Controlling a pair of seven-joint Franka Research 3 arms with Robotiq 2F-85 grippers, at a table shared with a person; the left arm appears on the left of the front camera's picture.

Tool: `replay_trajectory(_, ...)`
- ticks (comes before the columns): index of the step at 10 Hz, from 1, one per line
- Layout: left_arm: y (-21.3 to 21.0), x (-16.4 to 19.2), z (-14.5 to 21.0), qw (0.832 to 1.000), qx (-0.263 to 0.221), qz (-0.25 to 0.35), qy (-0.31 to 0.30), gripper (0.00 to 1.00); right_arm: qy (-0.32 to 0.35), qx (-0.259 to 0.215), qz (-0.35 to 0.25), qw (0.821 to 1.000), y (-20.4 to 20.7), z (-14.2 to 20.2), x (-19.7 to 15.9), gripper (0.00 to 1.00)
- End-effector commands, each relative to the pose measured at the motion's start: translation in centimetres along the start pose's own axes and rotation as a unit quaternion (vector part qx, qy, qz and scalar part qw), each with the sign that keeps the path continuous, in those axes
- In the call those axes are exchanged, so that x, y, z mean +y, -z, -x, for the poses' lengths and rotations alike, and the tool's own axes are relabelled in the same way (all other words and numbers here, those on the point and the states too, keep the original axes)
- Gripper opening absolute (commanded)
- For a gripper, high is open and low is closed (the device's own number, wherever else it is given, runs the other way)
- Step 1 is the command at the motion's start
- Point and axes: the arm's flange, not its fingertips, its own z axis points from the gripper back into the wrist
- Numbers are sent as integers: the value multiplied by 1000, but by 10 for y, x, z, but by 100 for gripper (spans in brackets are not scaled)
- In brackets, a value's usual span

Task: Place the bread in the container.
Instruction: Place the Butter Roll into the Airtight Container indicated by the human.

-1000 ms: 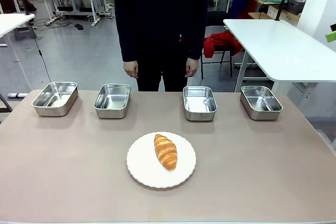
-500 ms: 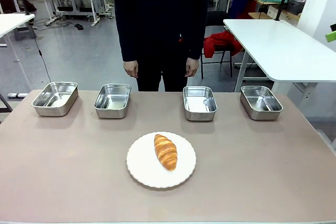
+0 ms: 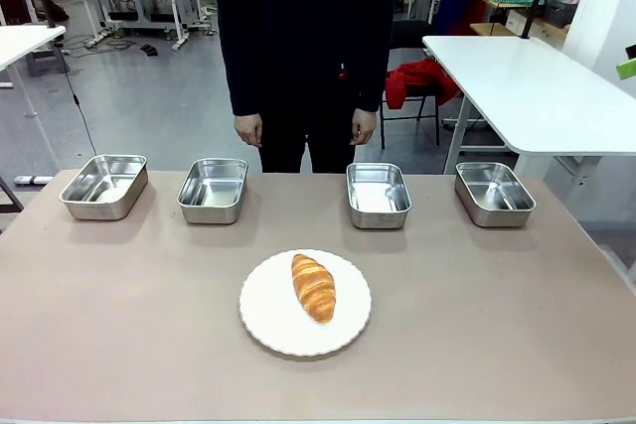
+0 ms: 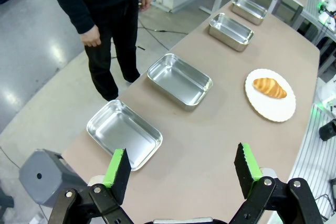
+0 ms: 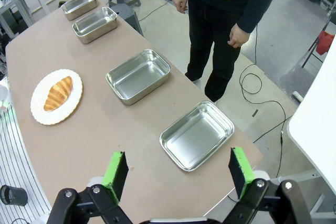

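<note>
The bread (image 3: pixel 313 287), a golden-brown croissant, lies on a round white plate (image 3: pixel 268 330) near the table's front middle. Several alike steel containers stand in a row along the far edge, empty: far left (image 3: pixel 104 186), left of centre (image 3: pixel 213 190), right of centre (image 3: pixel 378 195), far right (image 3: pixel 494 194). My left gripper (image 4: pixel 181 153) hangs open high above the table's left end, short of the nearest container (image 4: pixel 124 134), with the bread (image 4: pixel 269 87) well beyond it. My right gripper (image 5: pixel 177 156) is open too, high above the right end, the bread (image 5: pixel 58 93) far off.
A person in dark clothes stands at the far side behind the middle containers, hands (image 3: pixel 247 130) hanging at the sides. The brown tabletop (image 3: pixel 477 305) is bare around the plate. A white table (image 3: pixel 537 86) stands off to the back right.
</note>
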Motion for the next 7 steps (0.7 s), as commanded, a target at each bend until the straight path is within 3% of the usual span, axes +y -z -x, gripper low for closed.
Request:
replay_trajectory(1, -1, -2, 0, 1000, -2, 3, 7, 100, -1, -6, 0, 1000, 1, -1, -1, 100)
replay_trajectory(7, -1, -2, 0, 1000, -2, 3, 7, 100, -1, -6, 0, 1000, 1, -1, -1, 100)
